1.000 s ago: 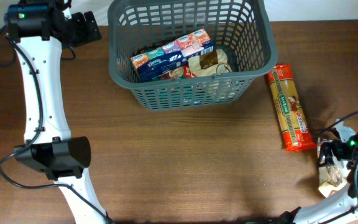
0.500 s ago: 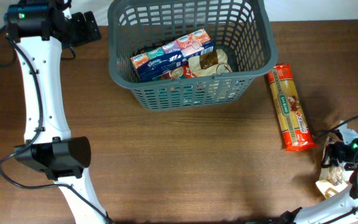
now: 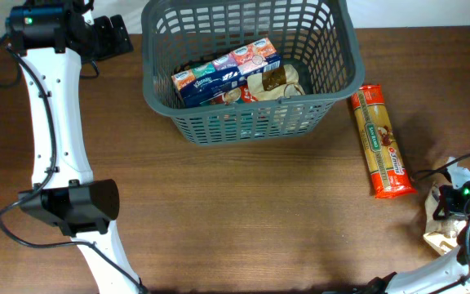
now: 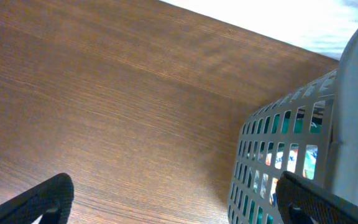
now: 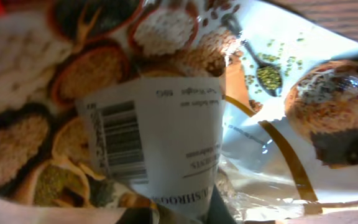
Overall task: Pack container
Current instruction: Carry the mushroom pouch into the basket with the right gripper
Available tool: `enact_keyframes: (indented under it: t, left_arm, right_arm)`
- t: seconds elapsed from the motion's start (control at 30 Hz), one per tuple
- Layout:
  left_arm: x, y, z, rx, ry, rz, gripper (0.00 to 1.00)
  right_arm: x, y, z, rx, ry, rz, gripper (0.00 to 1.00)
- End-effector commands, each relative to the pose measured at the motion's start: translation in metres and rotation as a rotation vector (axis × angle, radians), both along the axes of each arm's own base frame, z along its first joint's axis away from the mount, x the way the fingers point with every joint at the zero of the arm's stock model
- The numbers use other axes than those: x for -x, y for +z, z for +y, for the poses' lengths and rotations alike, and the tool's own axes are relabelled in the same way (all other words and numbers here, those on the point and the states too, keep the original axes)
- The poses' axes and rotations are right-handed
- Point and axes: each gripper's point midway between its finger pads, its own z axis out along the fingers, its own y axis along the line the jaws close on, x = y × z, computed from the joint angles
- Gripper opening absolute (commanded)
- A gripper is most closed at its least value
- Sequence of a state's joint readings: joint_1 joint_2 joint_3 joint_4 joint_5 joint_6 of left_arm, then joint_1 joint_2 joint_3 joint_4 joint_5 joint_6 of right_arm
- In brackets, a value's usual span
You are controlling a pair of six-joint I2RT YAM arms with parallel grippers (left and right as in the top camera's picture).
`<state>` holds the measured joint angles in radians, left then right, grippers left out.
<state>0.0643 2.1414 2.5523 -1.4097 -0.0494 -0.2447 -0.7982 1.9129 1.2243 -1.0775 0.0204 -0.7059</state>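
The container (image 3: 251, 124) is a dark grey lattice basket at the table's back middle, holding a blue tissue pack (image 3: 219, 75) and a brown packet (image 3: 274, 82). My left gripper (image 3: 114, 37) hangs open beside the basket's left wall (image 4: 272, 155), and the left gripper (image 4: 179, 208) has only bare wood between its fingers. At the front right edge my right gripper (image 3: 452, 204) is shut on a crinkly grain packet (image 3: 442, 235). The packet (image 5: 166, 118) fills the right wrist view, its label pinched at the right gripper (image 5: 182, 214).
A long orange packet (image 3: 382, 143) lies on the brown table (image 3: 243, 212) just right of the basket, between it and my right arm. The white left arm (image 3: 55, 122) runs down the left side.
My right gripper has gone from open to shut on the grain packet, which shifted slightly toward the front right. The left arm has not moved.
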Motion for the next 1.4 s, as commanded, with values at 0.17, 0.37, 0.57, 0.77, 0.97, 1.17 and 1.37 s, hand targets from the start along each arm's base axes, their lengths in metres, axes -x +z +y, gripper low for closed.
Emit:
enact_keyframes:
  t: [0.17,0.37,0.57,0.77,0.97,1.17,1.37]
  left_arm:
    - [-0.001,0.015,0.001,0.003,0.009,-0.050,0.99]
    - [-0.003,0.017,0.001,0.001,0.009,-0.059,0.99]
    - [-0.006,0.018,0.001,0.001,0.009,-0.071,0.99]
    - [-0.007,0.019,0.001,0.001,0.008,-0.076,0.99]
    - [-0.007,0.019,0.001,0.001,0.008,-0.077,0.99]
    - [-0.007,0.019,0.001,0.001,0.008,-0.077,0.99]
    - [-0.007,0.019,0.001,0.001,0.008,-0.078,0.99]
  right_arm:
    - [-0.029,-0.009,0.010,-0.082,-0.023,-0.143,0.04]
    - [-0.129,0.062,0.005,-0.223,-0.042,-0.604,0.04]
    - [-0.218,0.197,0.001,-0.404,-0.025,-1.129,0.03]
    - [-0.271,0.317,0.039,-0.463,0.161,-1.387,0.04]
    - [-0.310,0.420,0.138,-0.510,0.438,-1.607,0.04]
    - [-0.315,0.489,0.254,-0.601,0.676,-1.845,0.04]
    - [-0.302,0.485,0.340,-0.764,0.798,-1.802,0.04]
